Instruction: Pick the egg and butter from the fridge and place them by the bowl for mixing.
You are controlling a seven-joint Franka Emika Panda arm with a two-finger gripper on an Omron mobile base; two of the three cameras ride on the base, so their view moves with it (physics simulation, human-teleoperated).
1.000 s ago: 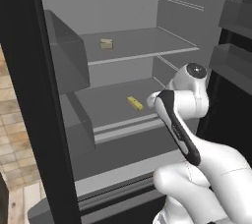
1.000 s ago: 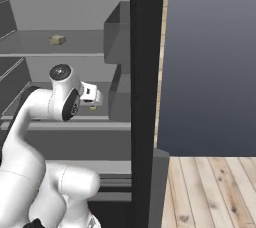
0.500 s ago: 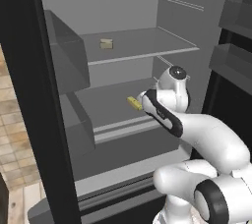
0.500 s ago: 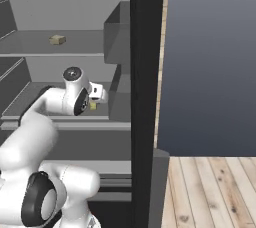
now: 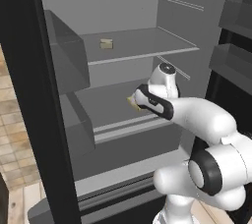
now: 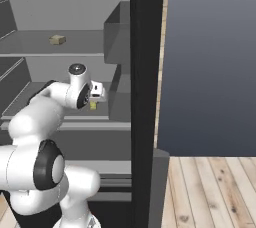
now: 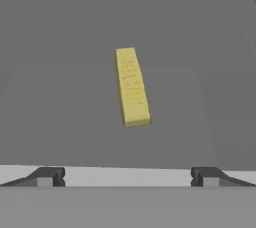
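The butter, a bright yellow stick, lies on the grey middle shelf of the fridge, straight ahead of my gripper in the hand view. The gripper is open, its two dark fingertips wide apart with nothing between them, a short way back from the stick. From the left base view the butter peeks out beside my wrist, and from the right base view the butter sits just below my hand. The egg and the bowl are out of view.
A dull tan block sits on the upper shelf. Grey bins line the left wall, and door bins hang at the right. The black fridge side stands close to my arm's right.
My arm has stretched deeper into the fridge and the hand has swung over to the butter on the middle shelf. The butter and the tan block have stayed where they were.
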